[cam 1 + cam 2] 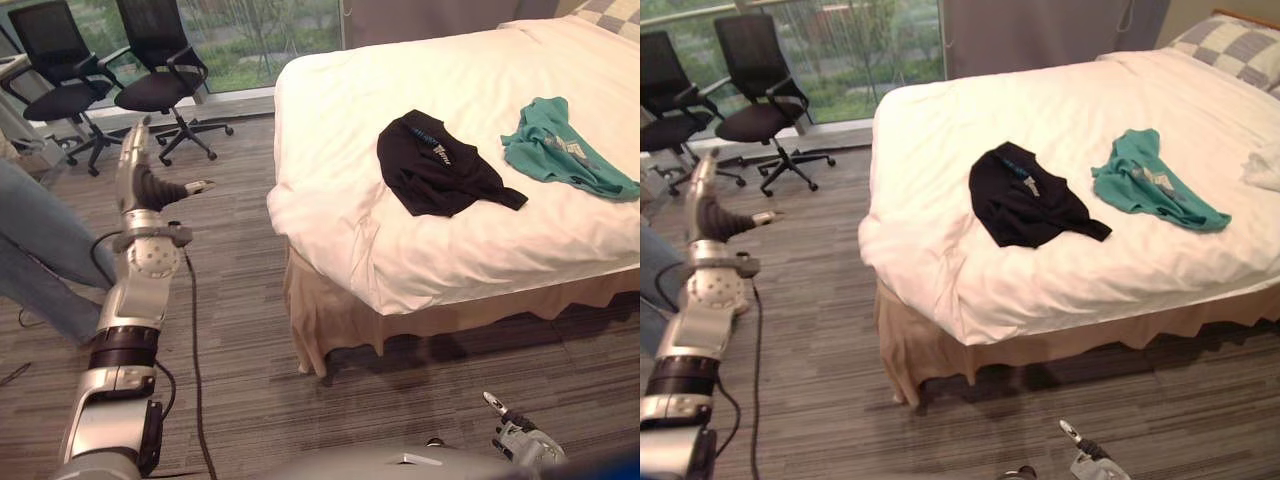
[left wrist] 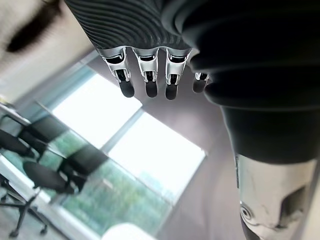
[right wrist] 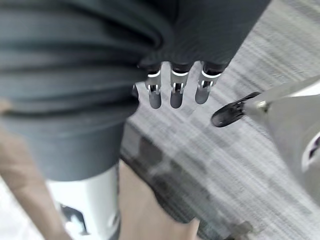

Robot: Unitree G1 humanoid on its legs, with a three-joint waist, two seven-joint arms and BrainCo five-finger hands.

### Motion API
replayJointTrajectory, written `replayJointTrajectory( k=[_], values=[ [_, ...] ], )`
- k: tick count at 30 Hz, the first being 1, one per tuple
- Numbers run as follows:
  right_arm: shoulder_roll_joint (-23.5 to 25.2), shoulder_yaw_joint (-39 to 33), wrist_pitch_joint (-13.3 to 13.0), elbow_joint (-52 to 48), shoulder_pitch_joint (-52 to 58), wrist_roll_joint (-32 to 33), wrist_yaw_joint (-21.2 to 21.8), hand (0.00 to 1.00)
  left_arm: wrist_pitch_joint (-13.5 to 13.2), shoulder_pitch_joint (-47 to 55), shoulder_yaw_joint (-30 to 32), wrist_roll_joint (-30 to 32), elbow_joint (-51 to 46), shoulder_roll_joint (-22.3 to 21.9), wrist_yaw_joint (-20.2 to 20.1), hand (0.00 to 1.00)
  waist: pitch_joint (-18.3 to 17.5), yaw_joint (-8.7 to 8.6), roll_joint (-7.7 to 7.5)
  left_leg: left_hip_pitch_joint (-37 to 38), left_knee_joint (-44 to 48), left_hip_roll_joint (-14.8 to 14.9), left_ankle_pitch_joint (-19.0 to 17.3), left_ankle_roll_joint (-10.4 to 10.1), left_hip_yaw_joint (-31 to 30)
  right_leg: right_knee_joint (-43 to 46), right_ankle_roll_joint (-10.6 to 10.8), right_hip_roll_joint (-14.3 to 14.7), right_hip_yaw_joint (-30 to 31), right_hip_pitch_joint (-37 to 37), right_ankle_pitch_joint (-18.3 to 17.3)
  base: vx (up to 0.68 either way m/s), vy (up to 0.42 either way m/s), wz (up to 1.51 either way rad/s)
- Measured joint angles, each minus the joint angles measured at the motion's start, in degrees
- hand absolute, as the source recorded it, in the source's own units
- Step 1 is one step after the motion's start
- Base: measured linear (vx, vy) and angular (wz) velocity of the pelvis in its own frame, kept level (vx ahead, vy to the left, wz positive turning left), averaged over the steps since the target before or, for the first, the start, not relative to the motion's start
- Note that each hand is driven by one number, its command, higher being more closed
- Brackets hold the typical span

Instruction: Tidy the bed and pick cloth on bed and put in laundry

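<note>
Left eye view: black cloth [image 1: 435,165] lay crumpled on the bed [image 1: 330,110], well ahead of the right hand [image 1: 522,438] and to its left. The teal cloth [image 1: 560,150] lay almost straight ahead of that hand. The left hand [image 1: 160,187] hung farther off over carpet [image 1: 240,330], both cloths out to its right.

Right eye view: the black cloth's long axis probably ran slantwise toward the near bed edge.

Left wrist view: fingers [image 2: 150,75] straight, nothing held.

Right wrist view: fingers [image 3: 172,90] loose, thumb apart, empty.
</note>
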Motion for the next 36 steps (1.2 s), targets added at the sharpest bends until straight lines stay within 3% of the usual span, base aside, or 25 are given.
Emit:
replayJointTrajectory(
  k=[2,5,9,12,17,19,22,26,27,29,36],
  values=[
    [0.11,-0.01,0.10,0.34,-0.19,-0.58,-0.56,0.00,2.96,-2.32,-3.44,1.16,2.51,-0.10,-0.50,0.00,0.87,-0.89,0.94,-2.72,3.04,-0.02,-1.77,0.30,0.95,6.61,0.72,-1.16,2.21,-5.10,-3.11,-0.09,0.030,-0.35],
    [0.73,0.69,0.04,0.26,-2.08,-0.59,-1.94,0.00,8.20,-8.27,-9.72,3.07,5.65,-1.22,0.58,0.00,4.22,-2.62,0.61,-8.84,10.21,-1.06,-4.20,1.18,1.96,19.73,1.59,-4.41,5.80,-15.54,-7.78,-0.09,0.018,-0.21],
    [2.35,2.47,-1.66,-4.19,-5.15,-0.48,-2.93,0.00,14.61,-18.43,-13.34,2.35,7.64,-4.88,3.89,0.00,9.12,-4.20,0.74,-17.08,16.46,-0.62,-6.22,1.50,5.51,26.57,1.67,-5.65,10.13,-26.77,-8.63,-0.10,-0.007,-0.27],
    [4.34,3.30,-4.26,-9.57,-6.95,-0.51,-3.79,0.00,18.27,-24.79,-16.04,1.75,7.43,-5.84,6.79,0.00,11.43,-5.33,0.45,-22.01,21.73,1.54,-7.58,1.06,7.74,29.32,1.30,-5.13,11.68,-32.03,-8.85,-0.03,-0.001,-0.23],
    [5.21,4.66,-8.42,-13.64,-9.21,-0.50,-4.11,0.00,23.39,-29.28,-16.19,1.72,6.60,-6.11,9.59,0.00,14.92,-5.28,0.42,-26.11,27.35,4.69,-9.18,0.67,9.96,31.16,1.02,-3.71,12.43,-35.74,-8.97,-0.03,-0.021,-0.11],
    [6.18,4.66,-9.43,-14.95,-9.36,-0.51,-4.16,0.00,25.63,-30.66,-16.20,1.76,5.97,-6.82,9.59,0.00,16.18,-5.24,0.14,-28.35,29.28,5.68,-9.88,0.84,10.44,31.98,0.85,-3.19,12.89,-37.92,-8.84,-0.07,-0.028,-0.08],
    [7.53,5.22,-10.53,-16.38,-10.42,-0.20,-4.34,0.00,31.13,-32.84,-16.26,1.76,5.73,-8.05,9.51,0.00,18.56,-5.18,-0.63,-33.67,34.00,8.48,-11.77,1.33,10.33,33.31,0.17,-1.63,13.23,-42.40,-8.18,-0.09,-0.041,-0.16],
    [8.67,6.07,-13.11,-18.75,-12.30,2.74,-4.33,0.00,35.06,-38.14,-16.22,2.27,5.68,-8.28,9.40,0.00,22.83,-5.01,-1.63,-41.13,39.72,12.00,-13.06,1.95,8.57,34.50,-0.43,0.45,12.94,-47.72,-7.01,-0.09,-0.057,-0.05],
    [8.86,6.23,-13.75,-19.27,-12.84,3.81,-4.32,0.00,35.55,-39.60,-16.22,3.20,5.57,-8.31,9.46,1.00,23.65,-4.79,-1.97,-43.19,41.25,12.82,-13.43,2.07,8.08,35.25,-0.48,0.97,12.92,-49.43,-6.99,-0.09,-0.077,-0.05],
    [8.67,6.94,-15.09,-19.97,-14.73,6.97,-4.33,0.00,36.09,-41.99,-16.11,7.38,3.56,-8.24,8.59,1.00,25.05,-3.73,-1.92,-47.32,44.51,14.73,-14.30,2.34,7.16,36.61,-0.86,2.04,12.65,-52.84,-6.73,-0.08,-0.077,-0.08],
    [8.68,7.09,-16.84,-21.36,-18.48,9.14,-4.35,0.00,38.27,-43.52,-16.42,12.20,1.90,-5.79,5.69,1.00,25.21,-3.65,-1.90,-50.53,45.35,14.61,-14.66,3.08,7.29,36.33,-0.75,2.21,13.48,-56.04,-5.57,-0.04,-0.027,-0.04]
  ],
)
